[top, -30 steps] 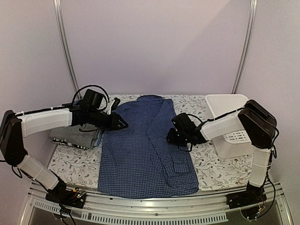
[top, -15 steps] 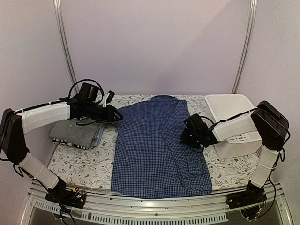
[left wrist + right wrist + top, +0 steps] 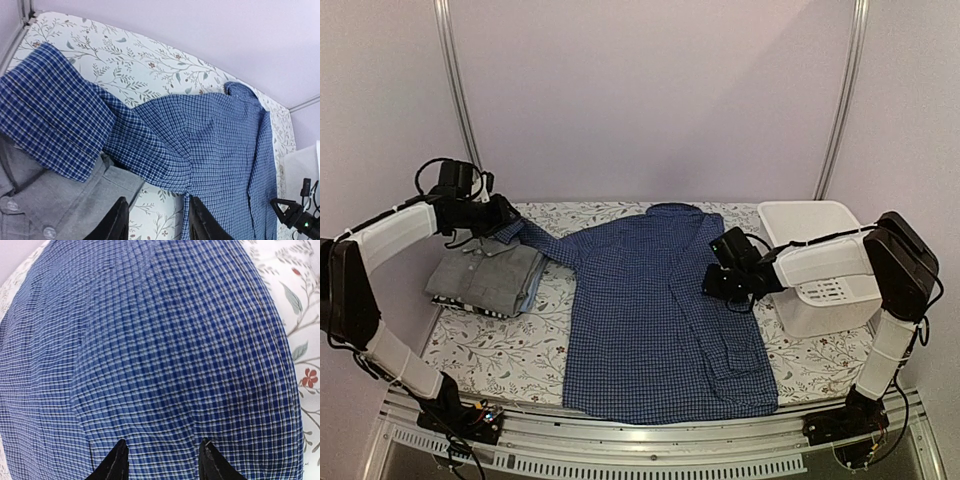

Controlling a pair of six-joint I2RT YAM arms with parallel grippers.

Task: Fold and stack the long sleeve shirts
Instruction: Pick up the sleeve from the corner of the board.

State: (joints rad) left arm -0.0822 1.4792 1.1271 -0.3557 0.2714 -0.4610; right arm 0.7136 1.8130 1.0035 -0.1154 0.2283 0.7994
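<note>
Between left pincer (image 3: 500,216) and right pincer (image 3: 712,284): laying out the dark blue check shirt (image 3: 660,310), one sleeve already folded in.
Just ahead of the left pincer, fingers apart with nothing clamped, a sleeve (image 3: 55,117) stretched out sideways and draped over the grey folded shirts (image 3: 55,210). Right under the right pincer, likewise spread and gripping nothing, only the folded-in sleeve of the check shirt, flat on its body. Off to that pincer's outer side, a white basket (image 3: 820,230). Looks like the spreading step, close to done. Next up, most likely: pinch the stretched-out sleeve near its cuff and carry it back across the body, without dragging the grey pile along.
</note>
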